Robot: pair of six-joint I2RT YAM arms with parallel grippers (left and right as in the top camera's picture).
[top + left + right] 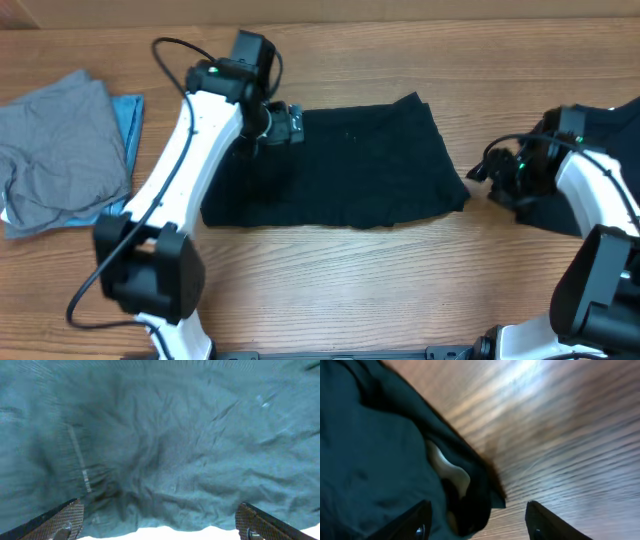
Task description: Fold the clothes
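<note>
Left gripper (159, 506): jaws spread wide, released, hovering well above black garment (350, 160).
Far left: grey piece (60, 140) on light-blue piece (130, 115), loosely folded, seemingly done.
Centre: black garment, rough flat rectangle, partly folded; thin, soft, finely creased.
Right gripper (478, 505): jaws apart, gripping nothing, just beside black garment's right edge.
Far right: black heap (618, 118), looks unfolded; table (350, 280), wood grain.

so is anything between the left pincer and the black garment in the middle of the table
Nothing visible. The left pincer hangs open right over the black garment near its left end, and its wrist view shows only cloth between the fingers.
</note>
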